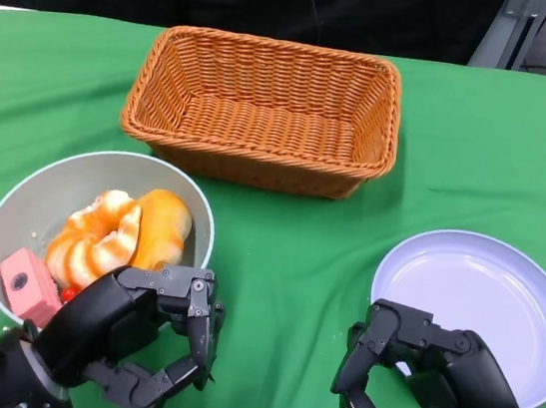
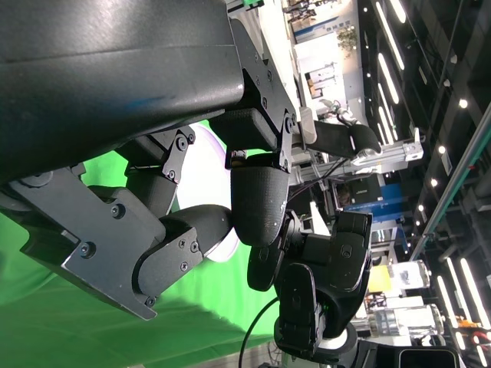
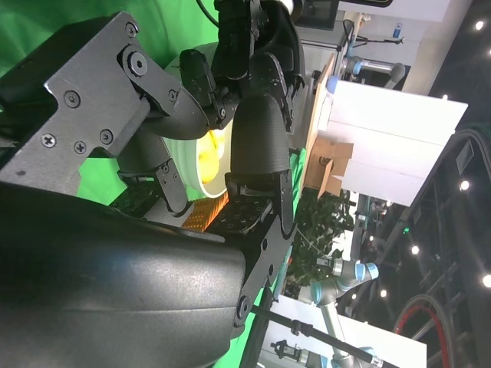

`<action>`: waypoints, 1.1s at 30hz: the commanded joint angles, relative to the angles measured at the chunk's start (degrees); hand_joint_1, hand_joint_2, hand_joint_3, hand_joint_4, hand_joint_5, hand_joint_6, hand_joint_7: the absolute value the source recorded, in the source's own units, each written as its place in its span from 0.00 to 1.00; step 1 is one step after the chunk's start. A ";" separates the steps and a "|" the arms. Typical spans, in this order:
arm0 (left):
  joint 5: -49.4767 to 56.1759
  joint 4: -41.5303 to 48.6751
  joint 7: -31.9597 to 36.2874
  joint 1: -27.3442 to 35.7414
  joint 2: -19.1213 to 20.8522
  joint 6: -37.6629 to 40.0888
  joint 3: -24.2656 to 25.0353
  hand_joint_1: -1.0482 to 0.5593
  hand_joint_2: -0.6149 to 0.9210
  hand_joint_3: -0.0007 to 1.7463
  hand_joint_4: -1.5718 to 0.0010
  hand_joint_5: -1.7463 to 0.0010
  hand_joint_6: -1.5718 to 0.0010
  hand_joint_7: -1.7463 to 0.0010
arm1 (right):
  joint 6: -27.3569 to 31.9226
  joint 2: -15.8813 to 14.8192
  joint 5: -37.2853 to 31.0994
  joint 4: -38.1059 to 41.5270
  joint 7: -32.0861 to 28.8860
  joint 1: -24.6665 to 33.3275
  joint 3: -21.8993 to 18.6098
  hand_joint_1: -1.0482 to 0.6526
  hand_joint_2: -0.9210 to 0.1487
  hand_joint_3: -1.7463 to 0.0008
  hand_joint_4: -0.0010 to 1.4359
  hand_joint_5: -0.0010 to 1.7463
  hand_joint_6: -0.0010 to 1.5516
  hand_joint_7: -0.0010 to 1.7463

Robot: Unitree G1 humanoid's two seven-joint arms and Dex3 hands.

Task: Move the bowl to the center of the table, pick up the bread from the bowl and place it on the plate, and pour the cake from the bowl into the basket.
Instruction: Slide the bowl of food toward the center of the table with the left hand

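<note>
Partly behind the curled, empty left hand [image 1: 150, 334], the bowl [image 1: 48, 190]; right hand [image 1: 411, 378] likewise curled, empty.

Open green cloth [image 1: 290, 267] is seen between bowl [image 1: 27, 197] and plate [image 1: 544, 290]; a clear lane is left there up to the wicker basket [image 1: 265, 112]. Far side of that lane is blocked by the basket's near wall. Bowl rim is touched or nearly touched by the left hand [image 1: 140, 337]. Plate's near edge is overlapped by the right hand [image 1: 411, 378].
</note>
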 commanded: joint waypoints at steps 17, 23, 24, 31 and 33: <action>-0.55 0.35 -0.23 -0.38 0.66 -0.59 0.56 0.56 0.72 0.70 0.53 0.00 0.54 0.12 | 0.16 -0.15 0.69 -0.36 -0.28 0.25 -0.40 0.64 0.53 0.21 0.60 0.95 0.48 0.81; -0.39 0.10 -0.08 -0.24 0.70 -0.62 0.49 0.56 0.71 0.70 0.52 0.00 0.54 0.13 | -0.37 -0.24 0.47 -0.18 -0.25 0.18 -0.44 0.64 0.53 0.22 0.60 0.95 0.48 0.80; -0.32 0.02 -0.05 -0.24 0.75 -0.63 0.46 0.56 0.72 0.70 0.53 0.00 0.54 0.13 | -0.51 -0.18 0.48 -0.08 -0.28 0.18 -0.46 0.64 0.53 0.22 0.60 0.95 0.48 0.80; -1.39 -0.28 -0.51 -0.42 0.58 -0.27 0.70 0.56 0.71 0.71 0.53 0.00 0.54 0.13 | -0.43 -0.02 0.96 0.52 -0.04 -0.14 -0.46 0.64 0.53 0.22 0.60 0.95 0.48 0.80; -2.17 -0.97 -0.85 -0.53 0.69 -0.14 0.86 0.56 0.71 0.70 0.53 0.00 0.54 0.13 | -0.62 0.02 0.68 0.72 -0.21 -0.28 -0.48 0.64 0.53 0.22 0.60 0.95 0.48 0.80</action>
